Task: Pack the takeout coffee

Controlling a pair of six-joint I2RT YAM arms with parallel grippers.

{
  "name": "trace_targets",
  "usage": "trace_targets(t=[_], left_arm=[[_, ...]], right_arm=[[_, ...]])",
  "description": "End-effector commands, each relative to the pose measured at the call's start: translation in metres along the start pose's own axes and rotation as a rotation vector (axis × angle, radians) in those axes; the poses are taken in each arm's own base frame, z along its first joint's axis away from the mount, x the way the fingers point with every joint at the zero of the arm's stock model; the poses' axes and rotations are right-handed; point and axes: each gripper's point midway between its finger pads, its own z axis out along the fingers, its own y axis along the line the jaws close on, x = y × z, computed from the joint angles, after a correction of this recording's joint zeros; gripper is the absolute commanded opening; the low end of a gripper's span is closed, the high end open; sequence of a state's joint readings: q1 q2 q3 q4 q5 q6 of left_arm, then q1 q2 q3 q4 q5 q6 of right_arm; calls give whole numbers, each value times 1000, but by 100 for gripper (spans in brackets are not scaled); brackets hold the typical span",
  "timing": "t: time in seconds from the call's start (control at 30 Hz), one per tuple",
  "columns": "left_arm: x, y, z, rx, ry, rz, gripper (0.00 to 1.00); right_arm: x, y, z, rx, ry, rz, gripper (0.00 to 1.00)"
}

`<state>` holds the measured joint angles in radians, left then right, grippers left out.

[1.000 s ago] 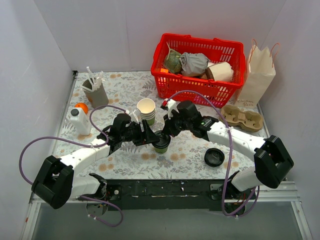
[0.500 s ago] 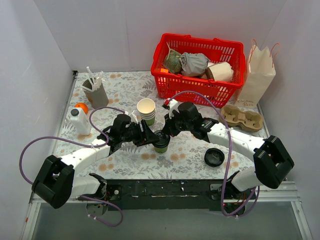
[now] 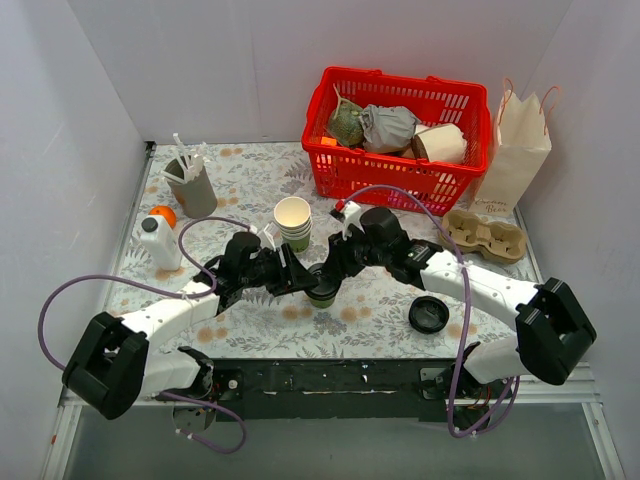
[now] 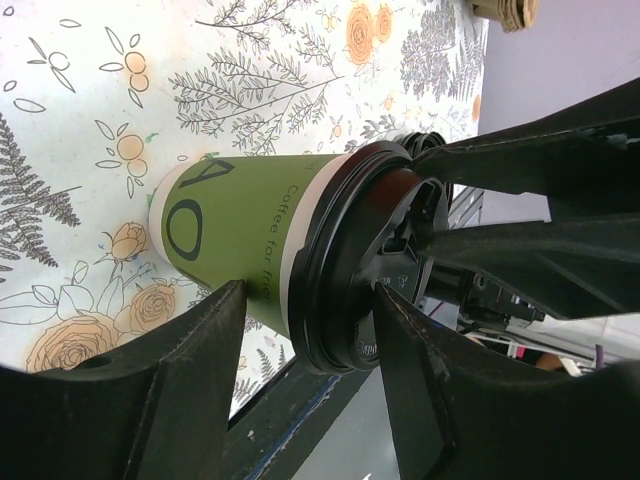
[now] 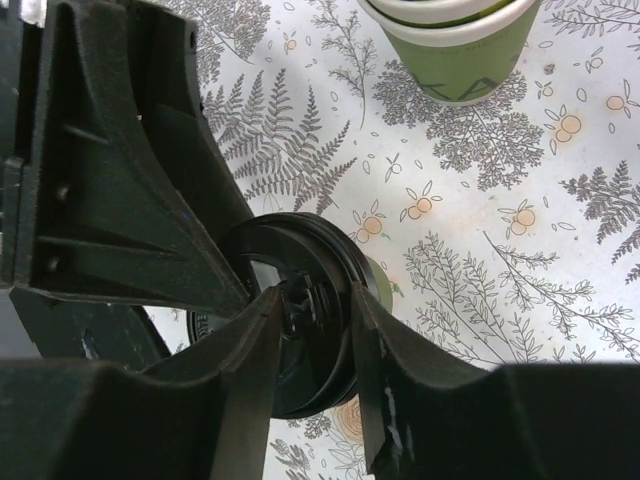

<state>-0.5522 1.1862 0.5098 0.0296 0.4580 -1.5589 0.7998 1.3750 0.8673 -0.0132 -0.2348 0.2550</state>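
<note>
Left end effector [image 4: 300, 390] around takeout coffee [image 4: 260, 250], seemingly gripping.

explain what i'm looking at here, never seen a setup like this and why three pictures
Two robot arms are bolted to a table. One picture looks down from above; the other two come from cameras on each wrist. The left gripper has its fingers on either side of the green takeout coffee, and the right gripper sits over its black lid, jaws parted. Also on the flowered table: a stack of cups, a loose lid, a cup carrier, a red basket and a paper bag.
</note>
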Motion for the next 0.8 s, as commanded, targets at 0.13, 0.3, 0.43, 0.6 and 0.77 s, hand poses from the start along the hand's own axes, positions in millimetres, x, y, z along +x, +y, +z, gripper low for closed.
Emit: trace_targets(t=[0.13, 0.3, 0.43, 0.6, 0.77], left_arm=[[25, 34, 1, -120, 125, 43, 49], [27, 34, 2, -122, 154, 54, 49], [30, 34, 4, -114, 177, 53, 49], [30, 29, 4, -91, 192, 70, 49], [34, 35, 6, -110, 213, 60, 49]], right_arm=[[18, -17, -11, 124, 138, 48, 55], [-4, -8, -15, 85, 75, 46, 59], [-12, -5, -17, 46, 54, 28, 59], [11, -9, -13, -36, 166, 169, 58], [23, -8, -10, -113, 214, 256, 55]])
